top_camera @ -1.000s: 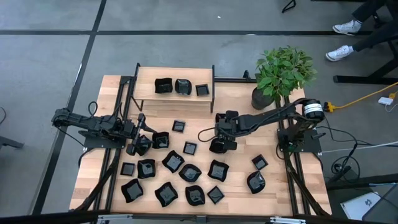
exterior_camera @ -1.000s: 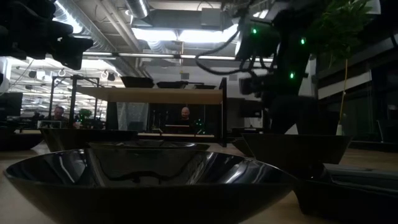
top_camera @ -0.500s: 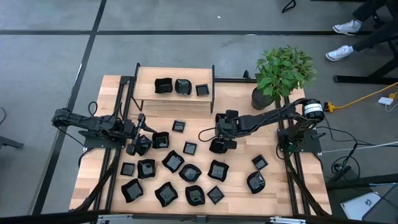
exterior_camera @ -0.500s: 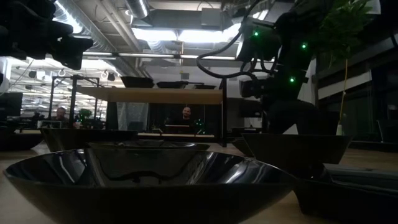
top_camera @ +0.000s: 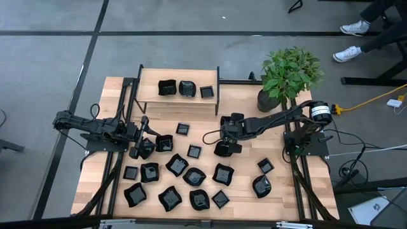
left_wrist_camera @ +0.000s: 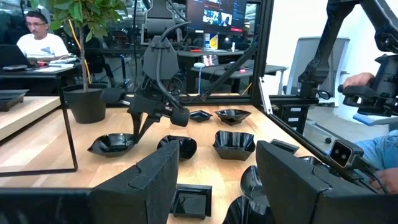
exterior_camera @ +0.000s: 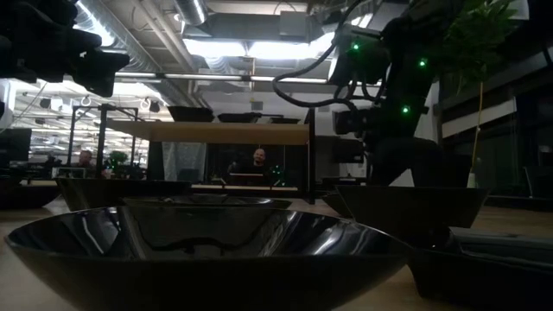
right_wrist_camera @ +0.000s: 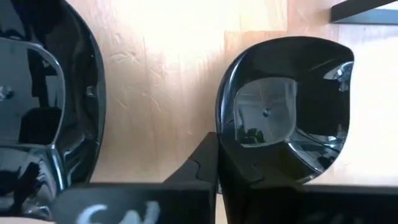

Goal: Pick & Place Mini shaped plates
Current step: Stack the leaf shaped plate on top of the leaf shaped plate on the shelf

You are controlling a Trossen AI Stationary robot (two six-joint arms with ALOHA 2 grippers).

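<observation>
Right pincer [top_camera: 224, 148] grips a glossy black mini plate [right_wrist_camera: 286, 112] at mid-counter.

Its fingers pinch the plate's rim just above the light wooden counter [top_camera: 280, 197]; more black mini plates [top_camera: 184, 172] scatter across the front, three on the raised wooden shelf [top_camera: 147, 93]. Left pincer [top_camera: 141, 147] waits spread, beside the leftmost plates.

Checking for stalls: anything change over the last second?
A little. In the low view the right arm shifted slightly in the first half second, then held. The right gripper closed; left gripper, shelf and plates stayed put.
</observation>
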